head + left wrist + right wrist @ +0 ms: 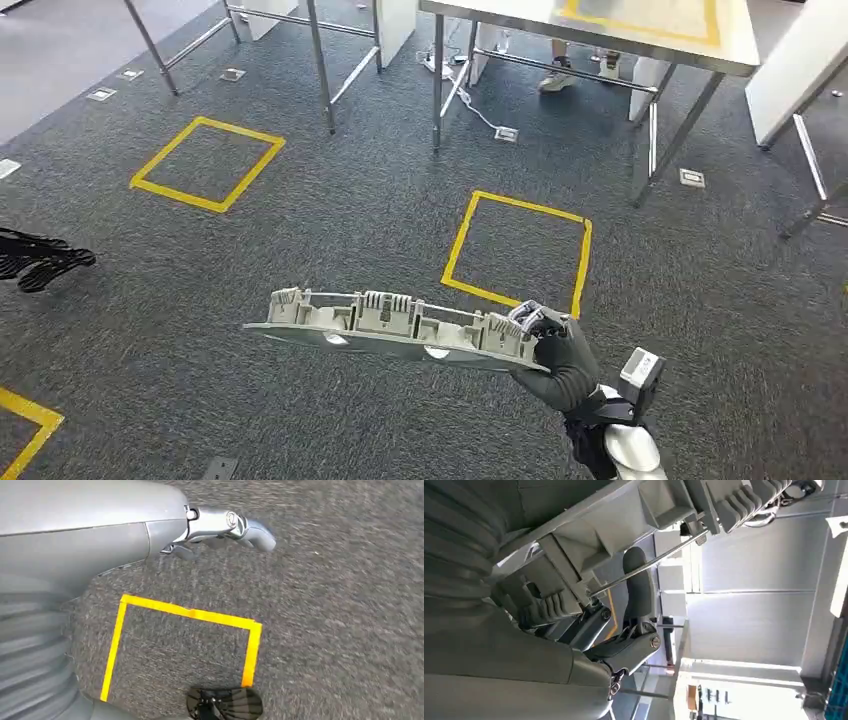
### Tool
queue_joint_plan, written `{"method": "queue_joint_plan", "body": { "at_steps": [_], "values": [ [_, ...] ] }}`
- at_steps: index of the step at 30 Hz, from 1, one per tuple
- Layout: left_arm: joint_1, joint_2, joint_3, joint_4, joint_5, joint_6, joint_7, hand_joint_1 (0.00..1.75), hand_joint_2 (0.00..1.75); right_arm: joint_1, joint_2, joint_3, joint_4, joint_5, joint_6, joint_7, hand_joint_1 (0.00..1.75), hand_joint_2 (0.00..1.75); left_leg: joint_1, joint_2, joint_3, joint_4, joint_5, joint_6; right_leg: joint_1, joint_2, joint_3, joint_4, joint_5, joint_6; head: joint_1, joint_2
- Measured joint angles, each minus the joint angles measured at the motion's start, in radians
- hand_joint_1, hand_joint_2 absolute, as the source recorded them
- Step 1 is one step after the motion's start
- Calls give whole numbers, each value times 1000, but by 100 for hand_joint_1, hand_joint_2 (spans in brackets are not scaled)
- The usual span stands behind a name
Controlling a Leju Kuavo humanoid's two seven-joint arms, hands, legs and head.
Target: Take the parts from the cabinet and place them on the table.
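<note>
A long grey plastic part with ribbed clips along its upper edge hangs level above the carpet. My right hand, in a dark glove, grips its right end. The right wrist view looks along the part's ribbed side, with my thumb wrapped around it. My left hand hangs over the floor holding nothing, its thumb stretched out. A black object shows at the left edge of the head view. The metal table with yellow tape on its top stands ahead at the upper right.
Yellow tape squares mark the grey carpet ahead. Metal table legs and frames stand beyond them. A person's shoes show under the table. A white panel stands at the right.
</note>
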Motion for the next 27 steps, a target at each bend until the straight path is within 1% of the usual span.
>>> {"method": "queue_joint_plan", "body": {
  "at_steps": [1, 2, 3, 4, 5, 6, 7, 8, 9, 10, 11, 12, 13, 14, 15, 16, 17, 18, 19, 21, 22, 23, 24, 25, 26, 27],
  "values": [
    [-1, -1, 0, 0, -3, 0, 1, 0, 175, 0, 0, 0, 0, -1, 0, 0, 175, 175, -1, 13, 4, 0, -2, -2, 4, -19, 55, -95, 36, -7, 1, 0],
    [-1, -2, 0, 0, -4, 0, 2, 0, 175, -1, 0, 0, 0, -1, 0, 0, 175, 175, -2, 22, 7, 0, -5, -4, 14, -76, 96, -165, 49, -19, 1, 0],
    [-1, -3, 0, 0, -5, 0, 2, 0, 175, -2, 0, 0, 0, 0, 0, 0, 175, 175, -11, 34, 8, 3, -10, -12, 21, -82, 97, -178, 44, -24, 0, 0],
    [-1, -2, 0, 0, -5, 0, 2, 0, 175, -2, 0, 0, -1, 0, 0, -2, 175, 175, -10, 41, 9, 1, -10, -15, 22, -66, 95, -178, 47, -28, -2, 0],
    [-2, -3, 0, 0, -5, 0, 2, 0, 175, 0, 0, 0, -1, 0, 1, -2, 175, 175, -9, 49, 11, -2, -10, -20, 22, -57, 93, -177, 47, -30, -2, 0],
    [-2, -4, 0, 0, -5, 0, 2, 0, 175, 0, -1, -1, -1, 2, 1, -1, 175, 175, -8, 57, 16, -7, -9, -25, 21, -47, 91, -178, 49, -35, -2, 0],
    [-4, -5, 0, -2, -5, 0, 2, 0, 175, 0, -1, -1, -1, 3, 1, -1, 175, 175, -10, 53, 19, -5, -13, -34, 13, -39, 96, -189, 56, -43, -2, 0],
    [-6, -5, 0, -2, -5, -3, 2, 0, 175, -2, -1, 0, 0, 5, 1, -2, 175, 175, -5, 0, 12, 13, -28, -40, 8, -35, 100, -194, 58, -47, -3, 0],
    [-5, -5, 0, -2, -4, -5, 1, 0, 175, -8, -1, -1, 2, 6, 0, -2, 175, 175, -3, -37, -11, 64, -61, -43, 6, -32, 100, -194, 58, -49, -5, 0],
    [-2, -5, 0, -1, -4, -5, 2, 0, 175, -13, -1, 0, 4, 6, 0, -2, 175, 175, -2, -54, -47, 139, -97, -46, 4, -27, 100, -194, 58, -51, -9, 0],
    [1, -3, 0, -1, -4, -5, 3, 0, 175, -17, 0, 0, 9, 7, 0, -2, 175, 175, -1, -60, -90, 225, -132, -50, 4, -20, 100, -193, 57, -52, -14, 0],
    [4, -2, 1, 0, -4, -5, 5, 0, 175, -20, 0, 0, 14, 8, 0, -2, 175, 175, -1, -60, -125, 290, -150, -54, 4, -14, 100, -193, 57, -52, -16, 0],
    [5, -2, 2, 1, -3, -5, 7, 0, 175, -22, 0, 0, 20, 9, 0, -2, 175, 175, 0, -60, -139, 308, -141, -55, 3, -9, 100, -192, 57, -52, -17, 0],
    [6, -2, 2, 1, -2, -5, 8, 0, 175, -22, 0, 0, 25, 10, 0, -1, 175, 175, 2, -60, -129, 275, -108, -56, 2, -4, 101, -191, 56, -50, -18, 0],
    [5, -2, 2, 1, -2, -4, 8, 0, 175, -22, 0, 0, 29, 11, 0, -2, 175, 175, 4, -60, -100, 206, -62, -57, 0, 0, 102, -189, 54, -47, -18, 0],
    [5, -1, 2, 1, -2, -4, 8, 0, 175, -23, 0, 0, 32, 11, 0, -3, 175, 175, 7, -60, -58, 115, -15, -58, -3, 4, 105, -186, 51, -42, -18, 0],
    [5, 0, 2, 1, -2, -4, 8, 0, 175, -24, 0, 0, 34, 11, 0, -5, 175, 175, 12, -63, -19, 28, 18, -61, -4, 7, 105, -180, 47, -36, -20, 0],
    [4, -1, 2, 2, -2, -4, 8, 0, 175, -26, 0, 0, 35, 11, 0, -6, 175, 175, 6, -71, -14, 10, 3, -56, 3, 10, 100, -171, 43, -27, -24, 0],
    [5, -1, 2, 1, -2, -3, 8, 0, 175, -29, 0, 0, 37, 12, 0, -7, 175, 175, 8, -71, -16, 11, 6, -39, 3, 15, 98, -173, 45, -22, -22, 0],
    [7, -1, 2, 2, -2, -3, 8, 0, 175, -32, 0, 2, 44, 13, 0, -7, 175, 175, 0, -70, -18, 12, 6, -26, 0, 16, 100, -181, 50, -10, -19, 0],
    [6, -1, 2, 2, -2, -3, 8, 0, 175, -35, 0, 2, 47, 13, 0, -7, 175, 175, 4, -69, -15, 8, 10, -18, -1, 16, 100, -180, 49, -5, -19, 0],
    [5, -2, 2, 2, -2, -3, 8, 0, 175, -38, 0, 3, 51, 14, 0, -7, 175, 175, 7, -68, -14, 7, 12, -12, -3, 12, 98, -168, 39, 0, -18, 0],
    [5, -2, 2, 1, -2, -4, 8, 0, 175, -44, 0, 4, 54, 14, 0, -7, 175, 175, 7, -68, -15, 7, 12, -5, -3, 8, 76, -122, 7, 4, -11, 0],
    [6, -2, 2, 1, -3, -4, 8, 0, 175, -50, 0, 5, 58, 14, 0, -8, 175, 175, 6, -66, -15, 7, 12, -3, -3, 7, 41, -48, -31, 7, -6, 0],
    [6, -2, 2, 1, -3, -4, 8, 0, 175, -53, 0, 5, 63, 14, -1, -10, 175, 175, 4, -65, -15, 7, 10, -1, -3, 7, -1, 39, -66, 9, -6, 0],
    [6, -1, 3, 1, -3, -4, 8, 0, 175, -55, 0, 5, 69, 13, -1, -12, 175, 175, 3, -64, -15, 8, 9, 1, -2, 6, -37, 110, -90, 9, -5, 0]
  ]
}}
